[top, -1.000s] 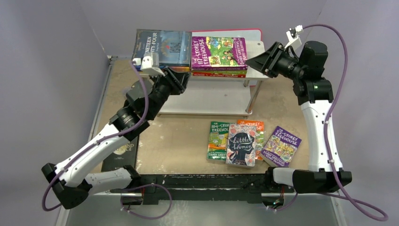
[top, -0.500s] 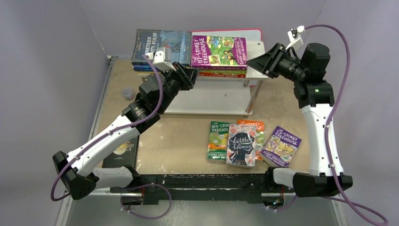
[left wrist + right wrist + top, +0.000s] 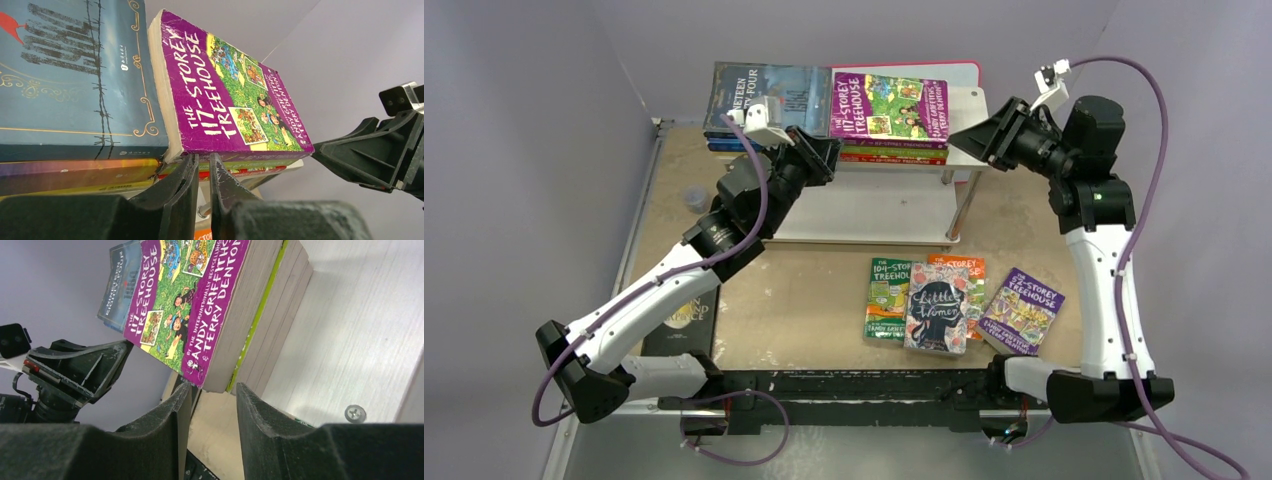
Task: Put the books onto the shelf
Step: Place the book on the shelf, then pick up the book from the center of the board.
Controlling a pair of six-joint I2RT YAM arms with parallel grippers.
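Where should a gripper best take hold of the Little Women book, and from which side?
Probably its near short edge, coming low from the robot's side. Little Women lies flat on top of the 104-Storey book and another, so that edge seems raised off the table, leaving room for a finger beneath.

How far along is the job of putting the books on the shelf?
Done: on top of the shelf lie two stacks, with the blue book and the purple book uppermost. In hand: nothing; the left pincer is shut and empty before the stacks, and the right pincer is open beside them. Left: four books on the table and a black book at its left edge.
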